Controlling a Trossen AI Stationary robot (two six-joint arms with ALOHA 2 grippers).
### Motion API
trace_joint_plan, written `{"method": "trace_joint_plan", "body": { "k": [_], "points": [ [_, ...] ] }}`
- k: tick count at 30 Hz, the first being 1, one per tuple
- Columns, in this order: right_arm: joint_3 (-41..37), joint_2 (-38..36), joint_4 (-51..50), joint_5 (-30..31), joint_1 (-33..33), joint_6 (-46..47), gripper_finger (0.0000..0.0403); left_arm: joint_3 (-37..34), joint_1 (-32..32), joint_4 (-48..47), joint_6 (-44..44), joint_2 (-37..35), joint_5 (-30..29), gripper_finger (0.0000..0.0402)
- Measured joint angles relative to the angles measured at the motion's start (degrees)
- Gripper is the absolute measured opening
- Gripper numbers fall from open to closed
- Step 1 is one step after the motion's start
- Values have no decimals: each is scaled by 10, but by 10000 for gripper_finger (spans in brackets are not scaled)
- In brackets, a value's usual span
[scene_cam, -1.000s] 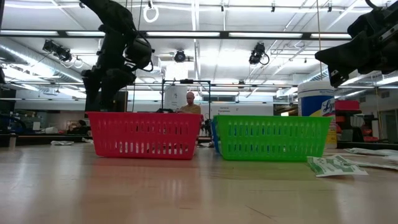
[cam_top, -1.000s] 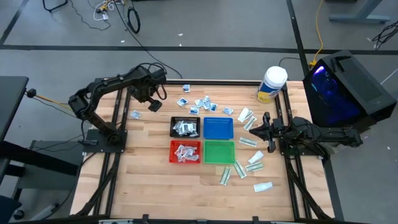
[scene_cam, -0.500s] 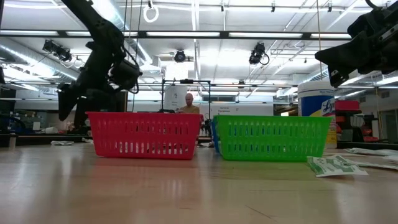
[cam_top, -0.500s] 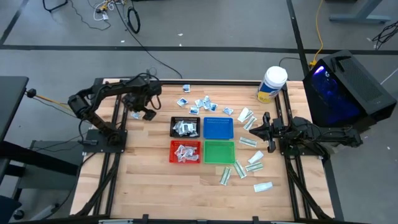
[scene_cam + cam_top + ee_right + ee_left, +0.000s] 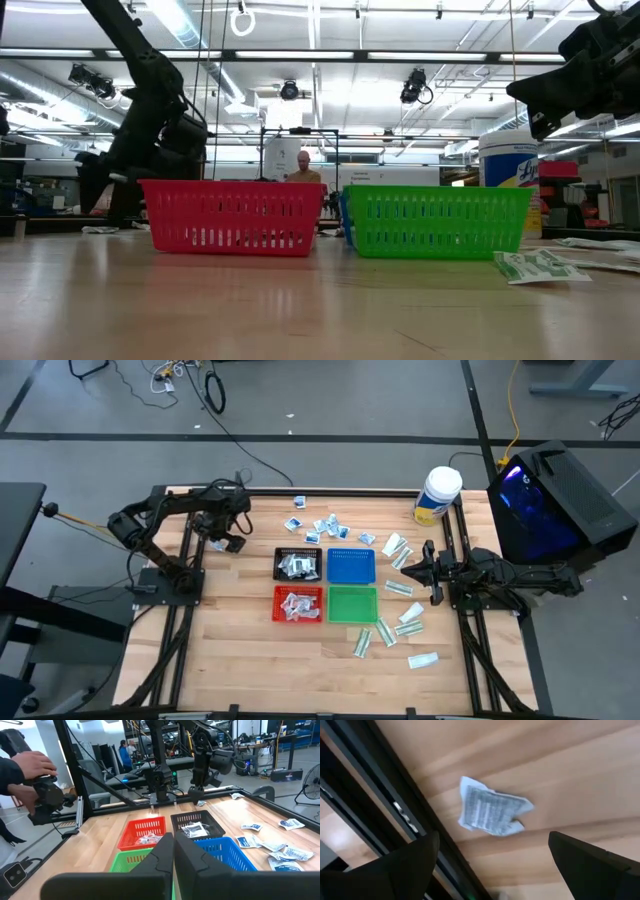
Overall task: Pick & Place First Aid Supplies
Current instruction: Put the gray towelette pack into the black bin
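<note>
Wooden tabletop [image 5: 240, 650] held four mesh trays at its centre. Left gripper [image 5: 222, 541] hung with fingers spread wide over a lone crumpled packet [image 5: 491, 813], well left of the black tray [image 5: 298, 564] by the table's frame rail. A good grasp probably meant descending straight, keeping the packet centred between the fingers and clear of the rail. Right gripper [image 5: 410, 568] waited closed, right of the trays.

1. We see the left gripper [image 5: 222, 544] move from approx. mid-back of the table, near the black tray [image 5: 298, 563], out toward the table's left edge.
2. It drops lower vs. a sec ago, now w/ fingers spread over a lone squarish packet [image 5: 491, 812] beside the table's dark frame rail [image 5: 380, 805].
</note>
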Motion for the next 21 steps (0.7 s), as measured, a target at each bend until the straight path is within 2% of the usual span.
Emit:
{"method": "trace_joint_plan", "body": {
  "k": [6, 10, 14, 21],
  "points": [
    [0, 0, 0, 0, 0, 0, 18, -6, 13, 18, 8, 0, -2, 383],
    [0, 0, 0, 0, 0, 0, 18, -6, 14, 25, 14, 0, 39, 383],
    [0, 0, 0, 0, 0, 0, 18, -6, 14, 37, 12, 0, 42, 383],
    [0, 0, 0, 0, 0, 0, 18, -6, -11, 38, 7, 0, 42, 383]
  ]
}}
